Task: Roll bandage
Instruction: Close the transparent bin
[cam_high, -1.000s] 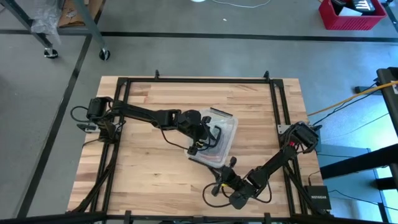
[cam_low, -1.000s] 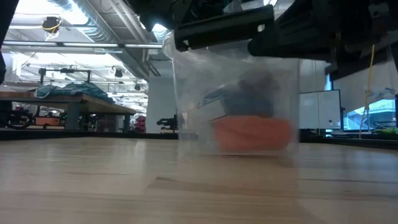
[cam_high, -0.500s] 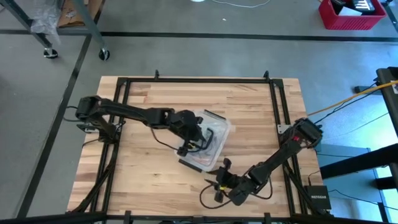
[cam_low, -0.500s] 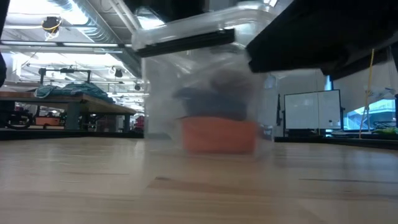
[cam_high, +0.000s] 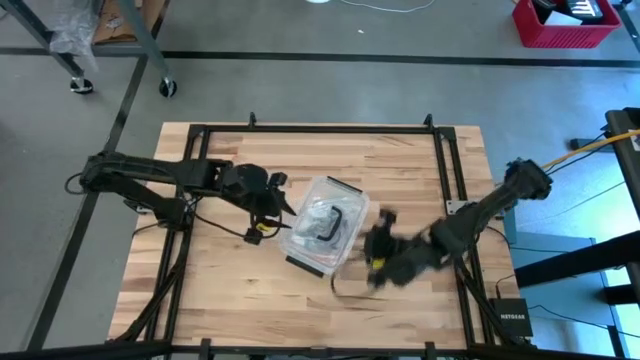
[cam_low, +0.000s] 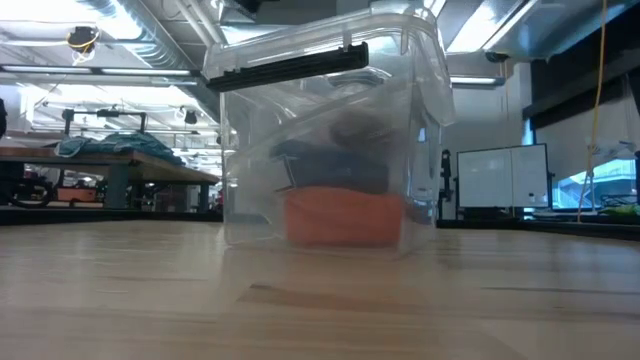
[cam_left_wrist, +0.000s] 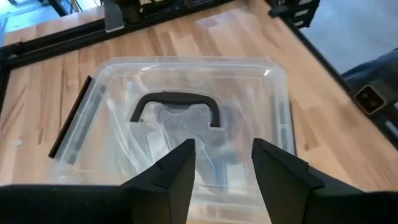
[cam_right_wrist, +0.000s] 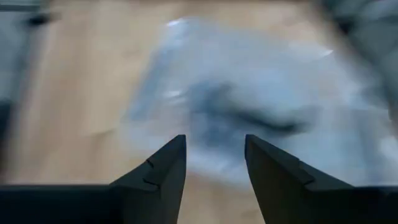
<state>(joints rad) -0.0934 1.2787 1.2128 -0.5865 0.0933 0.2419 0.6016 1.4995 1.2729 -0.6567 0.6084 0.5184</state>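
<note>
One clear plastic box (cam_high: 322, 238) with one black handle (cam_left_wrist: 176, 106) is seen near the middle of the wooden table (cam_high: 400, 160). Inside it, dark fabric, probably the bandage (cam_low: 340, 165), is seen above something orange (cam_low: 342, 218). Two arms are counted. The left gripper (cam_high: 268, 212) is held just beside the box, fingers (cam_left_wrist: 166, 177) spread and holding nothing. The right gripper (cam_high: 375, 255) is held at the box's other side, blurred, its fingers (cam_right_wrist: 163, 171) parted and empty.

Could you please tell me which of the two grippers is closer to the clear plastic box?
The left gripper, beside the clear plastic box; the right gripper stands off its other side.
</note>
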